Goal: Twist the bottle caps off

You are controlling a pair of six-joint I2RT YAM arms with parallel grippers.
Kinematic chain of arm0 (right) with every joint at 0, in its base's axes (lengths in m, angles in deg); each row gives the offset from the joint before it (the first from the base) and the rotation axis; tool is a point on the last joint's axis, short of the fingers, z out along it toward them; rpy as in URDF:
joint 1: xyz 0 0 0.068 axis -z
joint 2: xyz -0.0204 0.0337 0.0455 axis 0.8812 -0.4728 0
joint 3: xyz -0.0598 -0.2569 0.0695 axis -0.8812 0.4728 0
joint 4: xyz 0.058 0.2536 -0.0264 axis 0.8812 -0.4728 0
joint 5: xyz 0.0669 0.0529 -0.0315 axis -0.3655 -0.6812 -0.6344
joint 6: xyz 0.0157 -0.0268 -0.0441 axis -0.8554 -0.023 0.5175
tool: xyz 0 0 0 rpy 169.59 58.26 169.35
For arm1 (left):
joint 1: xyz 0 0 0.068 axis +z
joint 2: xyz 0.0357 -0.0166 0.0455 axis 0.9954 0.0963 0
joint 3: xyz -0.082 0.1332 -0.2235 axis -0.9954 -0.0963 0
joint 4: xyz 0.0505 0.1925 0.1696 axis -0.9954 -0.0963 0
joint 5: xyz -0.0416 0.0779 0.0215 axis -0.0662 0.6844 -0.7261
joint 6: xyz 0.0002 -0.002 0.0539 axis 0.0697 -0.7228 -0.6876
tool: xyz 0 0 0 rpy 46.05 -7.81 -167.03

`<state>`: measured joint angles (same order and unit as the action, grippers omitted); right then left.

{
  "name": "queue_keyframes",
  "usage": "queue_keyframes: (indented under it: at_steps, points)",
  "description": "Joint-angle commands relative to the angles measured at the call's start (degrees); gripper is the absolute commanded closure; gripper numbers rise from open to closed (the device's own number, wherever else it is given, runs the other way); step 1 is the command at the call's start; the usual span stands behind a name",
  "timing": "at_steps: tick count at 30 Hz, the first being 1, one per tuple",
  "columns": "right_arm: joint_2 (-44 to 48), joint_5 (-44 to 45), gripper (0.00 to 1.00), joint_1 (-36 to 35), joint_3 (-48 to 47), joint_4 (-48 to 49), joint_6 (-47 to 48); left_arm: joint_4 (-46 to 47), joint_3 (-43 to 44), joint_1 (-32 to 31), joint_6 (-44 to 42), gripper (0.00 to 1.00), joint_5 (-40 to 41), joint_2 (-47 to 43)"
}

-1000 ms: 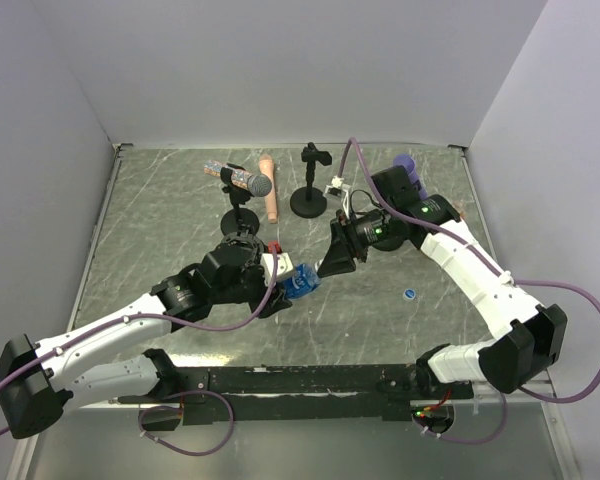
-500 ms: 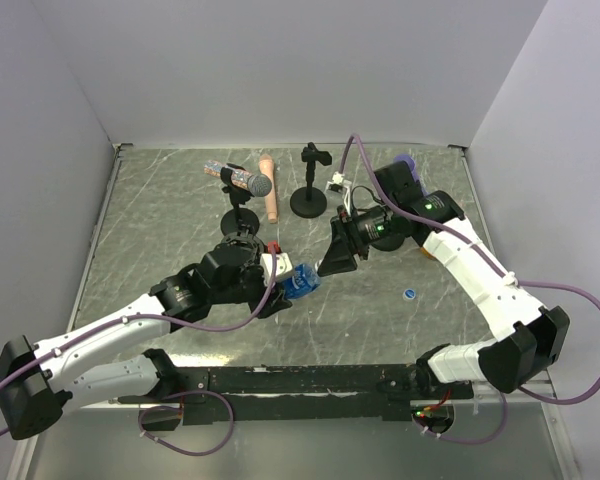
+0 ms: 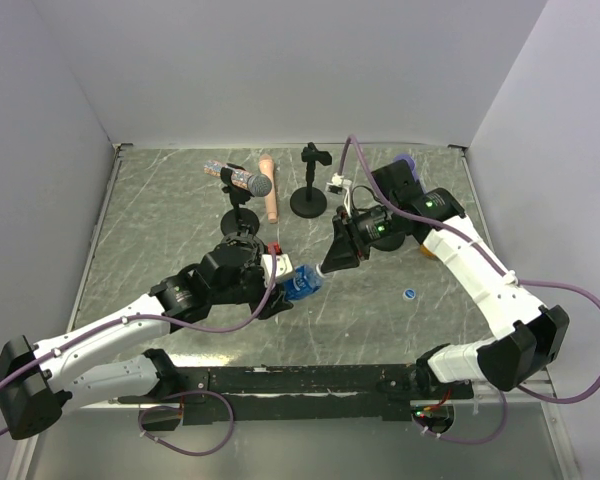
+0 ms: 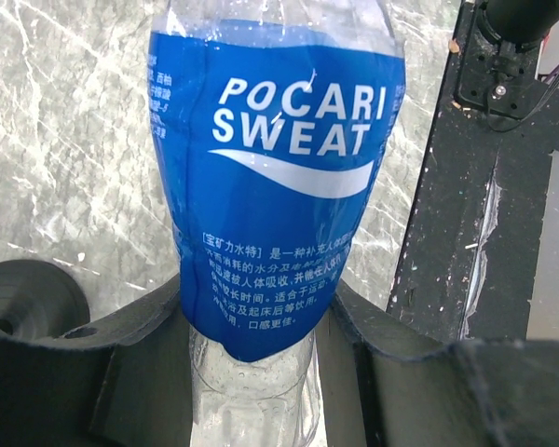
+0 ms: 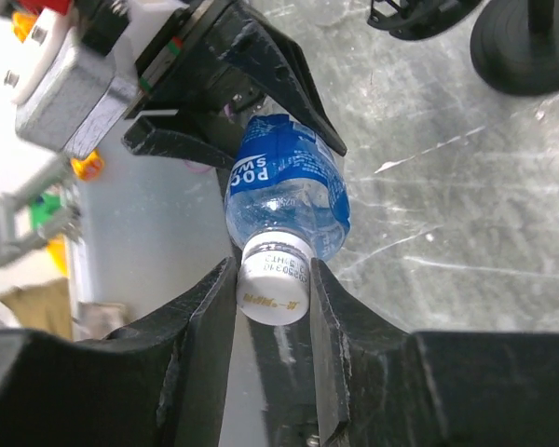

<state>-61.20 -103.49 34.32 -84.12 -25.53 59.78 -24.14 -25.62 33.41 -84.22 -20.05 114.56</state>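
We see the right fingers (image 5: pixel 205 326) closed on the white cap (image 5: pixel 275 284), one on each side and both touching it, with no gap. The cap sits on the neck of the bottle (image 4: pixel 275 177), a small clear one with a blue Pocari Sweat label. We cannot tell whether the thread is tight or loose.

The left fingers (image 4: pixel 130 363) are clamped on the bottle's other end, pressing the clear part below the label from both sides. The base is out of the wrist view.

From the top view the bottle lies tilted between the two sets of fingers, near the middle of the bench (image 3: pixel 160 220), with its neck pointing toward the right side. We cannot tell whether it touches the bench.

The right arm (image 3: pixel 470 270) reaches in from the right and the left arm (image 3: pixel 130 330) from the near left, so the two meet at the bottle.

A loose blue cap (image 3: pixel 409 293) lies flat on the bench, right of the bottle and well apart from it, just beside the right arm.

Toward the back stands a black stand (image 3: pixel 310 200). Left of it a microphone (image 3: pixel 248 182) with a grey head sits tilted in a holder, with a pinkish rod (image 3: pixel 269 195) lying just beside it. A purple object (image 3: pixel 405 162) near the back right is partly hidden by the right arm.
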Motion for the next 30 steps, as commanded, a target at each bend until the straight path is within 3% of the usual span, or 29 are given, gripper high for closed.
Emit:
queue_keyframes:
  at_steps: [1,5,11,16,21,25,30]
  points:
    - [0.0,-2.06,0.82,-0.48,-5.37,-4.17,12.63,0.24,2.44,0.27,-0.37,0.99,-1.23,-0.55]
    - [2.63,-4.69,0.83,-1.62,-5.91,-6.37,29.15,-0.73,2.97,0.27,-0.72,0.99,-2.64,0.16]
    - [12.48,-2.33,0.82,-5.93,3.58,-2.06,53.85,-0.91,2.62,0.36,-0.81,0.99,-3.96,0.95]
    - [12.04,-1.98,0.82,-8.39,1.04,-6.28,59.14,-1.43,3.15,0.27,-2.29,0.99,-5.19,2.44]
    - [15.55,5.48,0.82,-14.53,3.14,-10.15,71.61,-5.47,4.73,0.36,-7.82,0.99,-4.14,3.23]
    - [21.52,12.42,0.82,-19.37,9.98,-8.93,82.59,-8.46,5.78,0.36,-10.73,0.99,-4.31,4.28]
    - [31.19,17.09,0.82,-22.02,22.02,-0.76,96.48,-10.4,6.84,0.36,-11.7,0.99,-4.93,6.39]
